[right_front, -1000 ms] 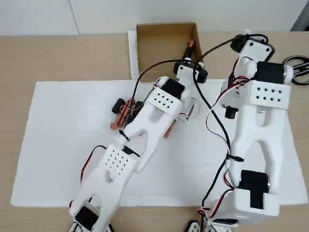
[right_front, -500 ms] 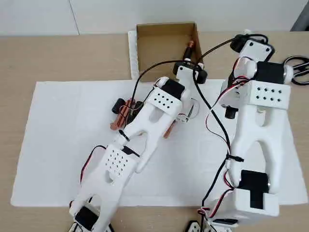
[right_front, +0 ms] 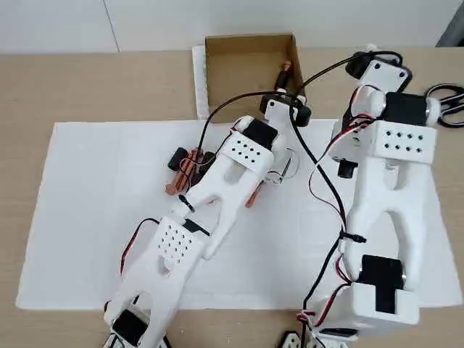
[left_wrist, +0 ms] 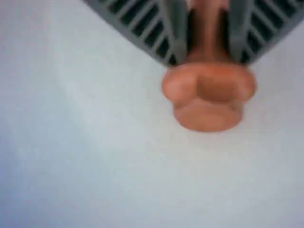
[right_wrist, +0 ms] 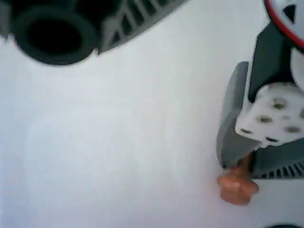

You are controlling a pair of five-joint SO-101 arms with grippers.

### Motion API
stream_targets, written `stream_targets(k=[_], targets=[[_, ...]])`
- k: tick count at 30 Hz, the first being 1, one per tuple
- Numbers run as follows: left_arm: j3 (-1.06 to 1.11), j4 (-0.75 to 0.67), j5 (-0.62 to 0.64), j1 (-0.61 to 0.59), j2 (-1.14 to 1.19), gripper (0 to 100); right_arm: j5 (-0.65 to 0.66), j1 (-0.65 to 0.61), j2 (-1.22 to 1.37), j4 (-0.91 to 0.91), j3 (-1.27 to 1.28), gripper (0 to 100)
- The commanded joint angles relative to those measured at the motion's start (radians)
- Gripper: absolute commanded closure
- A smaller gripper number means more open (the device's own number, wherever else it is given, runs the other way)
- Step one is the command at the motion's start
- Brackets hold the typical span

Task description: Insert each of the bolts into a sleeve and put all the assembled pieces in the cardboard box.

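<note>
- Loose stock: copper bolts and black sleeves heaped on the white sheet, beside the left arm.
- Bolt: copper, flanged head. The left gripper has its jaws closed on the shank, with the head free just over the sheet. Judged light, stiff and smooth, best held by the shank.
- Cardboard box: at the sheet's far edge, with one copper-headed piece at its right wall.
- Sleeve: a black tube. The right gripper has its jaws closed across the outer wall, leaving the bore open. Judged rigid and possibly slick, so a side grip suits it.
</note>
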Motion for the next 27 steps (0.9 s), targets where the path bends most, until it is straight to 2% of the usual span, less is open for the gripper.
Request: stream_targets(k=[1,4,9,13,18,27], targets=[[-0.004,0.005,-0.002,0.0,-0.014,100,0.009,0.004,-0.051,0.005,-0.006,99.5],[-0.024,0.009,-0.003,-0.003,-0.021,100,0.009,0.004,-0.053,0.005,-0.006,99.5],[-0.211,0.106,-0.063,-0.009,-0.021,100,0.008,0.007,-0.058,-0.001,-0.006,99.5],[-0.358,0.126,-0.074,-0.074,-0.021,100,0.006,0.01,-0.058,-0.024,-0.006,99.5],[-0.441,0.126,-0.075,-0.161,-0.021,100,0.005,0.01,-0.068,-0.039,-0.009,99.5],[-0.618,0.126,-0.078,-0.189,-0.021,100,0.006,0.004,-0.423,-0.073,-0.005,99.5]])
